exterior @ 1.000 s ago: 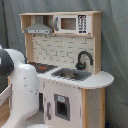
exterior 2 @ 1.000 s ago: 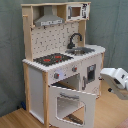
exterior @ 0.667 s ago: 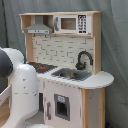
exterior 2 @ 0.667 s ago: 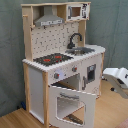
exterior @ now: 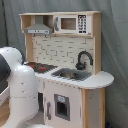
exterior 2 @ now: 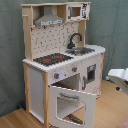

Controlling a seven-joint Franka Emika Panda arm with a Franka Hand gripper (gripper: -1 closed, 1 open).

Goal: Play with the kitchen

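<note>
Standing against a grey-green curtain, the tall toy kitchen of pale wood and white panels is seen in both exterior views, with its grey hood, black curved faucet, red-ringed stove top and small microwave all in place. The windowed oven door is found swung wide open in the second exterior view, so one part of the play appears done; the knobs, sink and upper shelf look untouched.

Only the white arm is shown, bulky and close beside the stove end of the kitchen in the first exterior view. The gripper itself is not made out in either view, so whether it is clenched or released cannot be told. Closing the door or handling another fixture is judged to remain.
</note>
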